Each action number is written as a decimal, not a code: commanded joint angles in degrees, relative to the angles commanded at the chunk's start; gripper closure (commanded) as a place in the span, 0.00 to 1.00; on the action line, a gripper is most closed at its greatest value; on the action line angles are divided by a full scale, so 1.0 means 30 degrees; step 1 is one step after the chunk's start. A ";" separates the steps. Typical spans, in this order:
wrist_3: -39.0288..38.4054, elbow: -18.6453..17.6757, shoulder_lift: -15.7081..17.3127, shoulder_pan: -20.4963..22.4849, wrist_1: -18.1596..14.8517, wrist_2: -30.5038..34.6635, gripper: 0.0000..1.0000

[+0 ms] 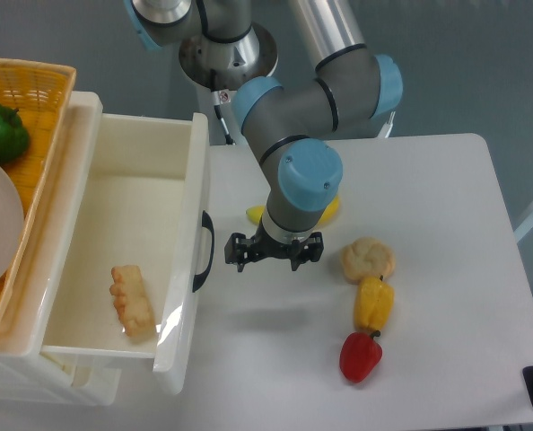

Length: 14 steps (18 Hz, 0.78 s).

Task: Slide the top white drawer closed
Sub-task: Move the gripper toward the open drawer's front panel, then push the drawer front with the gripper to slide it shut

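White worktop (446,180); drawer (123,242) pulled out at left, handle (204,251) facing right. Jaws open, empty, just right of handle. Glossy, stiff, likely light: push on front panel.

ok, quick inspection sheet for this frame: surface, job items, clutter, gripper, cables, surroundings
Surface: white table, no spills seen.
Job's things: top white drawer pulled open, a fried-looking food piece inside; black handle faces the arm.
Clutter: bread roll, yellow pepper, red pepper, a yellow item half hidden behind the arm; wicker basket with green pepper on the cabinet.
Grippers: gripper open, right of the handle, holding nothing.
Cables: a dark one at the right edge.
Surroundings: grey floor.
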 joint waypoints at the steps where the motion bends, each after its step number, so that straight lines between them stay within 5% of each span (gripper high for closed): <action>1: 0.0000 0.0000 -0.0029 -0.0029 0.0000 -0.0058 0.00; 14: -0.0029 0.0117 0.0175 -0.0615 -0.0029 -0.0498 0.00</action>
